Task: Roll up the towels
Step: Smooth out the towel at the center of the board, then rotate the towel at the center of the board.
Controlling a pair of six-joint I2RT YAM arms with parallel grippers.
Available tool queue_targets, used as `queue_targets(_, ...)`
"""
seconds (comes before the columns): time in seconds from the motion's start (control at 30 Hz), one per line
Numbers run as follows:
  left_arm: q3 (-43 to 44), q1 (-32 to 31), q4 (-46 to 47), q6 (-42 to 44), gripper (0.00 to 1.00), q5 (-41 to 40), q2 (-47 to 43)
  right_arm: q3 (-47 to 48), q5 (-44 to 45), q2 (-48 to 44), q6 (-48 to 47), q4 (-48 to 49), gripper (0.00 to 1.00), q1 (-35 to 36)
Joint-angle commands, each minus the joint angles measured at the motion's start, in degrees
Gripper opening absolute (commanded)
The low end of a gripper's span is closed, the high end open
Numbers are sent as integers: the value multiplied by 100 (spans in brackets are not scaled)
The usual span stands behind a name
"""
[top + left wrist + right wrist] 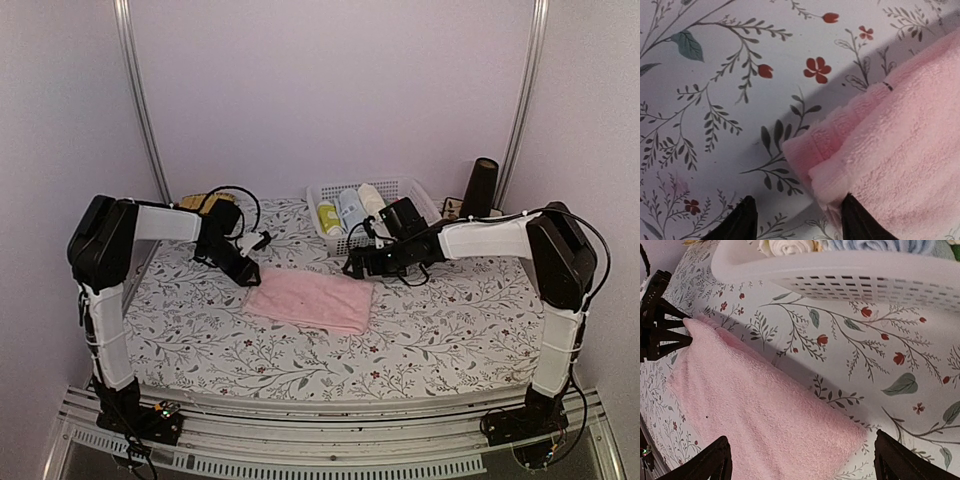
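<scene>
**Subject.** The pink towel (310, 300) lies folded flat at the centre of the table (450, 330). No turn of a roll shows on it.

**Left gripper** (248, 272). It is positioned at the towel's 10 o'clock corner. In the wrist view its jaws stand part-open. One finger (860, 222) rests at the hem and the other stands over bare table. No clamp is evident.

**Right gripper** (356, 268). It is positioned at the 2 o'clock corner, jaws wide, with that corner lying between them. Nothing is held.

**Surroundings.** The basket (425, 188) of finished rolls sits at 1 o'clock from the towel, near the right gripper.

**Assessment.** The step in hand appears to be turning the folded towel so that a short end faces 6 o'clock, before rolling.

**Recommendations.**
- Shift the left gripper slightly toward 3 o'clock so both fingers bracket fabric.
- Take every layer of the fold, to equal depth on each side.
- Close both grippers before either lifts.
- Keep the lift low and turn the towel evenly, so the fold does not skew.
- Keep the right wrist clear of the basket wall.
</scene>
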Motion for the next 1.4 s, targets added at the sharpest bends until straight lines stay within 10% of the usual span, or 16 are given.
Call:
queue_targets(0.0,226,207,81,206,70,-1215,265,570,-31,574,-256,104,99,26)
queue_targets(0.23,375,316,64,239,97,-946,-298,1133,-114,1242,-364,-59,99,20)
queue_targets(1.1,44,281,-292,412,91,150,-1161,-639,-703,155,153,-179,100,1869)
queue_targets(1.37,494,22,-651,672,81,1736,-979,-832,-215,-869,519,-189,99,1843)
